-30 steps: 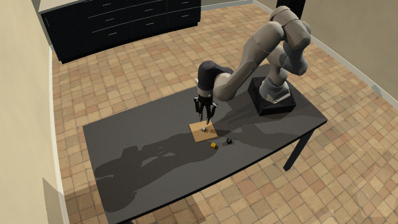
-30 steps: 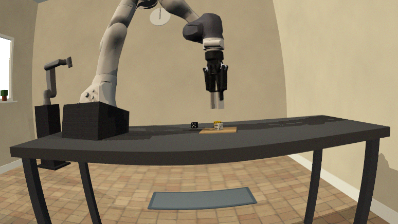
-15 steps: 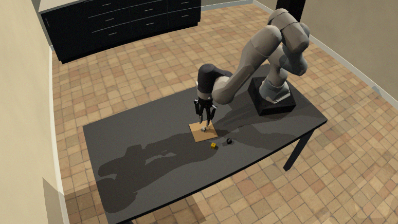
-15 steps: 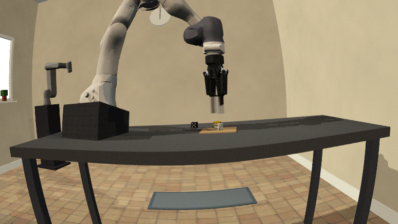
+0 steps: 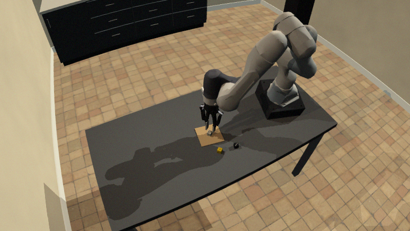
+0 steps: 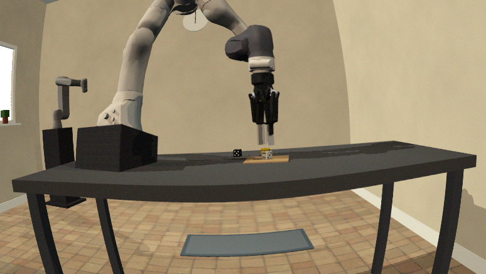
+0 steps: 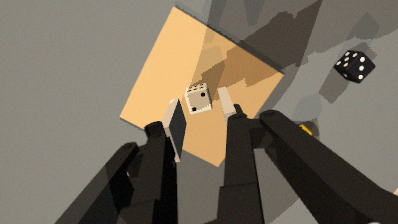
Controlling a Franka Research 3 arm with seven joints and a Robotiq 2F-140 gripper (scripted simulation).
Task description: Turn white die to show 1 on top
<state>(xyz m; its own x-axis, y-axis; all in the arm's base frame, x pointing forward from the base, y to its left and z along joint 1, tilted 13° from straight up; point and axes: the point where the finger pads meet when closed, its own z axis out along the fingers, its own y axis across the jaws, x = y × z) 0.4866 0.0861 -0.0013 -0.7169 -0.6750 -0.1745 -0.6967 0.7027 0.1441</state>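
While your pincer (image 5: 210,129) (image 6: 265,144) (image 7: 201,106) hovers above the mat (image 5: 204,140) (image 6: 251,160) (image 7: 150,75), its fingers part narrowly, gripping nothing | your white die (image 5: 209,133) (image 6: 267,154) (image 7: 199,99) sits on the mat, two on top | black die (image 5: 235,145) (image 6: 237,153) (image 7: 355,66) stands on the tabletop (image 5: 160,120) (image 6: 190,176) (image 7: 60,65)

End effector (image 5: 210,128) (image 6: 265,144) (image 7: 201,106) now lower above the white die (image 5: 209,133) (image 6: 267,154) (image 7: 199,99).
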